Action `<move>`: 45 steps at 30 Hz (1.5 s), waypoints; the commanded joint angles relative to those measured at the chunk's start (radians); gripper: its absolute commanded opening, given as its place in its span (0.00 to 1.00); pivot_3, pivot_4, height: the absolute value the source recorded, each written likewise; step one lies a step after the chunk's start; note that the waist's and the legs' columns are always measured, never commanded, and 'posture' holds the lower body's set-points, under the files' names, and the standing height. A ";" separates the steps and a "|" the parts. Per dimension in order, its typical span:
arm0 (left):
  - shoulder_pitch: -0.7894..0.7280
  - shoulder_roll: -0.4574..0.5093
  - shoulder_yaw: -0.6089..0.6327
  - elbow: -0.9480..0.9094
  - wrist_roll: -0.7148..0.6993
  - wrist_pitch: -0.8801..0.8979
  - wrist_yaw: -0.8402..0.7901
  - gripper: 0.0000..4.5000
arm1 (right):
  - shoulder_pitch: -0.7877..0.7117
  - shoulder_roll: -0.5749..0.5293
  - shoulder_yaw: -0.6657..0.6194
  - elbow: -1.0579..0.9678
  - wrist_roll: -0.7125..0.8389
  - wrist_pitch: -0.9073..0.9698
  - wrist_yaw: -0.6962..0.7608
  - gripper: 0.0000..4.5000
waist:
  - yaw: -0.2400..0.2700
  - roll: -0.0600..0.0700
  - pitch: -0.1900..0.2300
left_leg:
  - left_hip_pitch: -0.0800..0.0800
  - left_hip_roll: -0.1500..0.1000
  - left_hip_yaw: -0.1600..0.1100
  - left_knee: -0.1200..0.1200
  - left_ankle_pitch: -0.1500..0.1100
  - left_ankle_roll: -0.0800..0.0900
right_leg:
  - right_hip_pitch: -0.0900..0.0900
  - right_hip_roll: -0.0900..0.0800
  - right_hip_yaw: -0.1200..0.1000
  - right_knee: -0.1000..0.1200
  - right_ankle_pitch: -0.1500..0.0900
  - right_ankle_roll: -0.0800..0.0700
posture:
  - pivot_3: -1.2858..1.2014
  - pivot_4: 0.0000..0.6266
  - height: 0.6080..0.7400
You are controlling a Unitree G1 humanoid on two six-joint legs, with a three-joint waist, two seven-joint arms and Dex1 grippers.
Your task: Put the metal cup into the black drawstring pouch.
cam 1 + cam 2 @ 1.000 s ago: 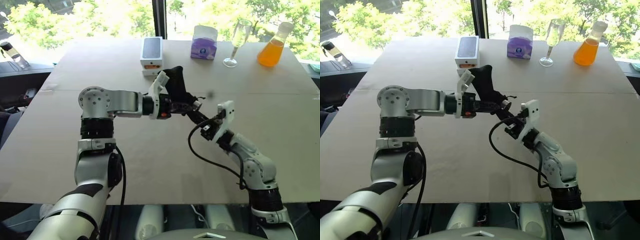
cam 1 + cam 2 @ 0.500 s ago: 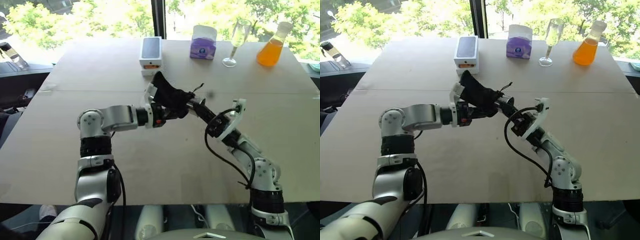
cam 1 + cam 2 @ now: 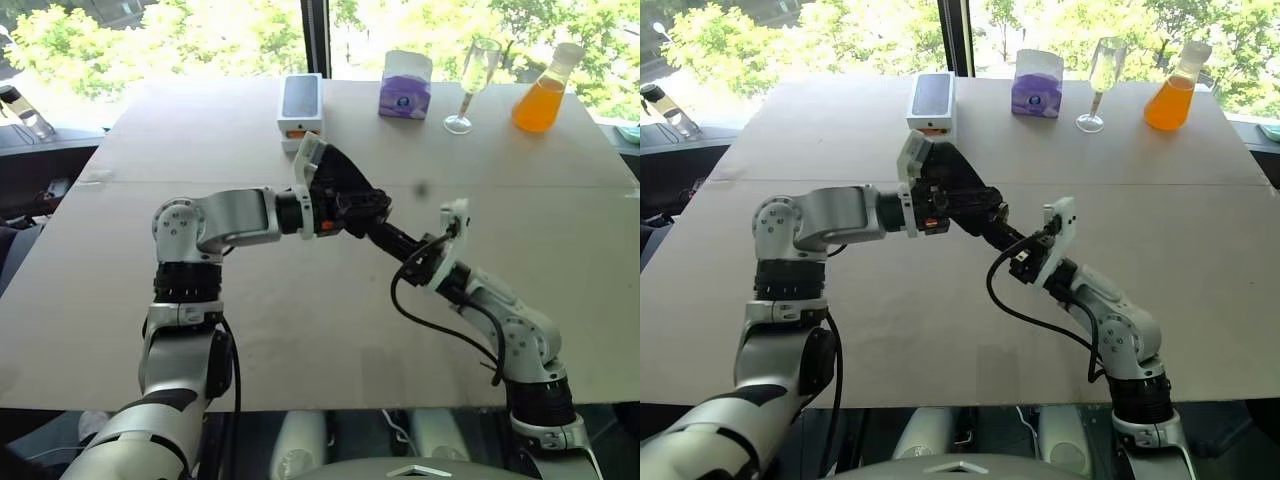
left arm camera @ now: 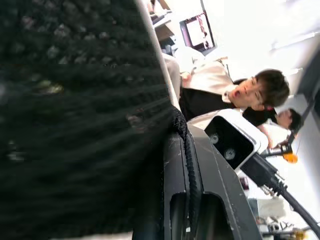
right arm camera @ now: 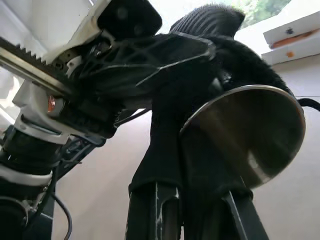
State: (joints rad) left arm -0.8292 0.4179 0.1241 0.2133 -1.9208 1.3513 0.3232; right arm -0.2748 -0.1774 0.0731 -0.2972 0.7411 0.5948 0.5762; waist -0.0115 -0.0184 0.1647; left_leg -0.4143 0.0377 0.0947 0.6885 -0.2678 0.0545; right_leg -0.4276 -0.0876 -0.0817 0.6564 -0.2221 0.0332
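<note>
My left gripper (image 3: 352,205) is shut on the black drawstring pouch (image 3: 340,178) and holds it above the middle of the table. The pouch's mouth is turned toward my right arm. My right gripper (image 3: 378,228) reaches up into that mouth from the lower right. It is shut on the metal cup (image 5: 250,135), whose round shiny face shows in the right wrist view with black fabric around its far side. In the eye views the pouch hides the cup. The left wrist view shows the pouch (image 4: 75,100) up close, with its cord (image 4: 190,150) running along a finger.
A white phone box (image 3: 301,108), a purple tissue box (image 3: 405,85), a champagne glass (image 3: 475,85) and an orange flask (image 3: 540,95) stand along the far edge of the table (image 3: 300,320). A person (image 4: 250,95) is seen in the left wrist view.
The left hand has risen a little and rolled, drawing the pouch in over the right gripper's fingertips. The right wrist has shifted slightly left and back, fingers staying at the pouch's mouth.
</note>
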 commanded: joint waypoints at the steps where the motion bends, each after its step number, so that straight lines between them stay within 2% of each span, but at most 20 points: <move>1: -0.020 0.000 -0.004 -0.092 -0.022 -0.050 -0.077 0.00 | -0.012 -0.018 0.052 -0.011 -0.058 -0.031 0.038 0.01 | 0.003 0.000 0.000 | 0.000 0.000 0.000 0.000 0.000 0.000 | 0.000 0.000 0.000 0.000 0.000 0.000 | 0.52 0.24 0.98; 7: 0.050 0.013 -0.045 -0.159 0.255 -0.088 -0.206 0.00 | -0.031 -0.059 0.129 0.019 -0.238 -0.141 0.047 0.01 | 0.001 0.000 0.000 | 0.000 -0.001 0.001 0.000 0.000 0.000 | 0.000 0.000 0.000 0.000 0.000 0.000 | 0.52 0.24 0.98; 10: 0.093 0.006 -0.038 -0.096 0.334 -0.105 -0.213 0.00 | -0.003 -0.066 0.135 0.003 -0.239 -0.135 0.060 0.01 | 0.002 0.000 0.000 | 0.000 0.000 0.000 0.000 0.000 0.000 | 0.000 0.001 0.000 0.000 0.000 0.000 | 0.52 0.24 0.98; 16: 0.173 -0.065 0.002 -0.044 0.136 -0.110 -0.099 0.00 | 0.059 -0.134 0.108 -0.071 -0.221 -0.093 0.079 0.01 | 0.004 -0.001 0.000 | 0.000 0.000 0.000 0.000 0.000 0.000 | 0.000 -0.001 0.000 -0.001 0.000 0.000 | 0.52 0.24 0.98; 22: 0.252 -0.105 -0.068 -0.058 -0.039 -0.148 0.044 0.00 | 0.092 -0.223 0.120 -0.102 -0.232 -0.053 0.118 0.01 | 0.007 -0.001 0.000 | 0.000 0.000 -0.001 0.000 0.000 0.000 | 0.001 -0.001 0.000 -0.001 0.000 0.000 | 0.52 0.24 0.98; 24: 0.250 -0.092 -0.095 -0.061 -0.049 -0.144 0.070 0.00 | 0.079 -0.209 0.145 -0.072 -0.244 -0.061 0.125 0.01 | 0.007 -0.001 0.000 | 0.000 0.000 -0.001 0.000 0.000 0.000 | 0.001 -0.001 0.000 0.000 0.000 0.000 | 0.52 0.24 0.98; 33: 0.193 -0.155 -0.055 -0.011 -0.051 -0.087 0.075 0.00 | -0.030 -0.109 0.265 0.135 -0.392 -0.226 0.193 0.01 | 0.005 -0.001 0.000 | 0.001 0.000 0.000 0.000 0.000 -0.001 | 0.001 0.000 0.000 0.000 0.000 0.000 | 0.52 0.24 0.98; 36: 0.204 -0.182 -0.035 -0.013 -0.051 -0.074 0.085 0.00 | -0.071 -0.066 0.238 0.180 -0.411 -0.275 0.174 0.01 | 0.006 -0.001 0.000 | 0.000 0.000 0.000 0.000 0.000 -0.001 | 0.001 0.000 -0.001 0.000 0.000 0.000 | 0.52 0.24 0.98; 41: 0.224 -0.215 0.037 -0.028 -0.051 -0.064 0.104 0.00 | -0.074 0.011 0.089 0.174 -0.293 -0.225 0.124 0.01 | 0.007 -0.001 0.000 | 0.000 0.000 -0.001 0.000 0.001 -0.001 | 0.001 0.000 -0.001 0.000 0.000 0.000 | 0.52 0.24 0.98; 45: 0.195 -0.284 0.070 -0.032 -0.051 -0.059 0.114 0.00 | -0.065 0.004 0.104 0.160 -0.321 -0.245 0.143 0.01 | 0.011 -0.001 0.000 | 0.000 0.000 -0.001 0.000 0.001 -0.001 | 0.002 0.000 -0.001 -0.001 0.000 0.000 | 0.52 0.24 0.98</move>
State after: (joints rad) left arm -0.6084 0.1784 0.2144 0.2175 -1.9424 1.2524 0.4409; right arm -0.3250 -0.1807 0.1728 -0.0895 0.4235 0.3771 0.7146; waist -0.0008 -0.0198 0.1650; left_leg -0.4138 0.0375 0.0936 0.6886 -0.2672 0.0538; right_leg -0.4260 -0.0876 -0.0832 0.6554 -0.2221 0.0332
